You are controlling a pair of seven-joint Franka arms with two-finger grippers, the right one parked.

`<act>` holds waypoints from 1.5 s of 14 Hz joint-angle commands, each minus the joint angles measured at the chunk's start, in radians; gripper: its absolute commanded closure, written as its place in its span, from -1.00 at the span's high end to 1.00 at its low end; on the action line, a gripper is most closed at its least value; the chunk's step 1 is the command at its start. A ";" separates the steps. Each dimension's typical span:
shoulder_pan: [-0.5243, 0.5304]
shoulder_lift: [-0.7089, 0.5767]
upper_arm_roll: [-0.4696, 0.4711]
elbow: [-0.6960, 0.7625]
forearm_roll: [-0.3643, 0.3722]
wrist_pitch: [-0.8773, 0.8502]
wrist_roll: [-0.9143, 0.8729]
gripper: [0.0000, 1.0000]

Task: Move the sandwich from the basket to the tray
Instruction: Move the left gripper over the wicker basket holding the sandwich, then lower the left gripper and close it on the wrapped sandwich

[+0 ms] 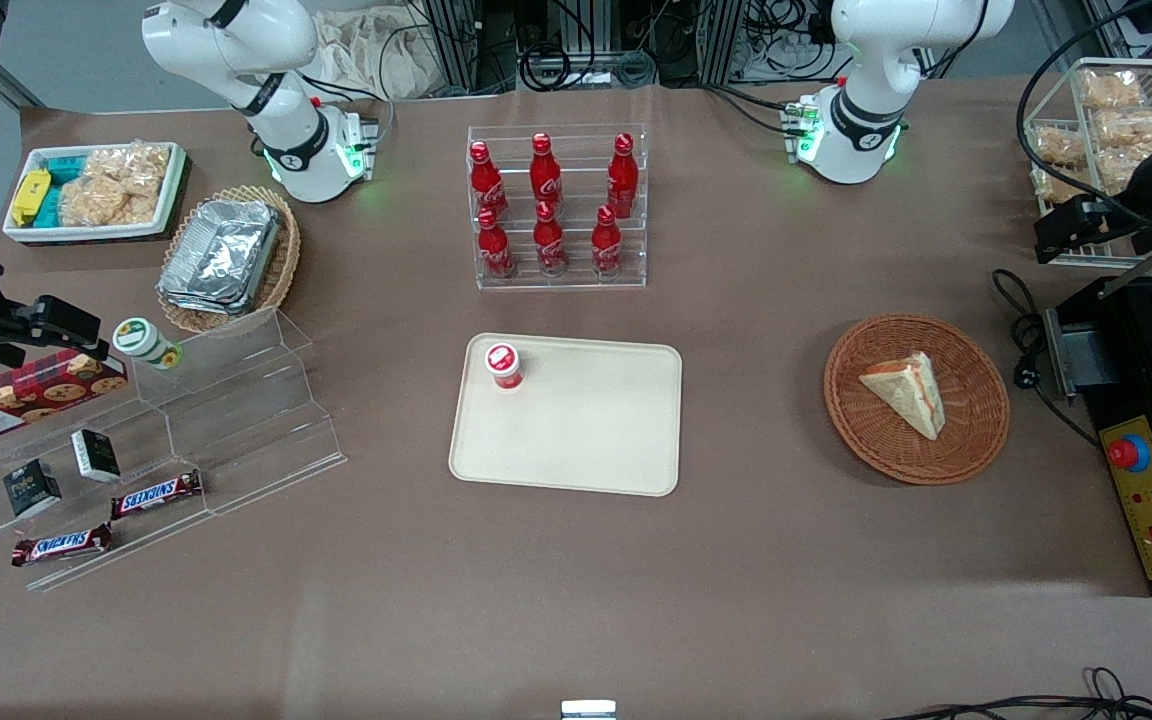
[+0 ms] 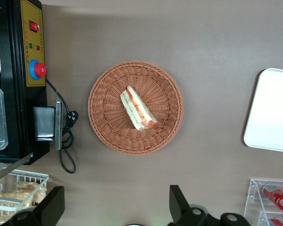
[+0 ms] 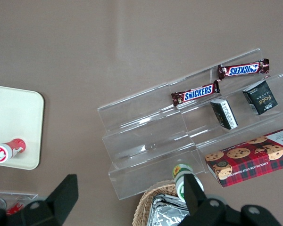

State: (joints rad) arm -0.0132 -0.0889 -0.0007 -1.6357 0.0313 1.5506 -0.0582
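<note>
The sandwich (image 1: 906, 392) (image 2: 137, 108), a pale wedge with a red and green filling edge, lies in the round reddish-brown basket (image 1: 861, 440) (image 2: 108, 132). The cream tray (image 1: 596, 440) (image 2: 271, 113) sits mid-table, apart from the basket, toward the parked arm's end. A small red-capped bottle (image 1: 503, 365) stands on the tray corner farthest from the front camera. My gripper (image 1: 1076, 230) (image 2: 115, 207) hangs high above the table at the working arm's end, farther from the front camera than the basket. It is open wide with nothing between its fingers (image 2: 179, 202).
A black machine with a red button (image 1: 1151, 470) (image 2: 35, 70) and its cable (image 1: 1021, 330) lie beside the basket. A white wire rack of bagged snacks (image 1: 1106, 120) stands near my gripper. A cola bottle rack (image 1: 556, 205), a stepped acrylic shelf (image 1: 186, 440) and an oval basket of foil containers (image 1: 228, 255) are there too.
</note>
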 commanded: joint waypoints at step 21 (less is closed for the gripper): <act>0.053 0.297 0.018 -0.470 -0.126 0.656 -0.494 1.00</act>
State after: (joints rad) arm 0.0377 0.1943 0.0217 -2.0852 -0.0650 2.1497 -0.5246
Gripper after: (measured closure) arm 0.000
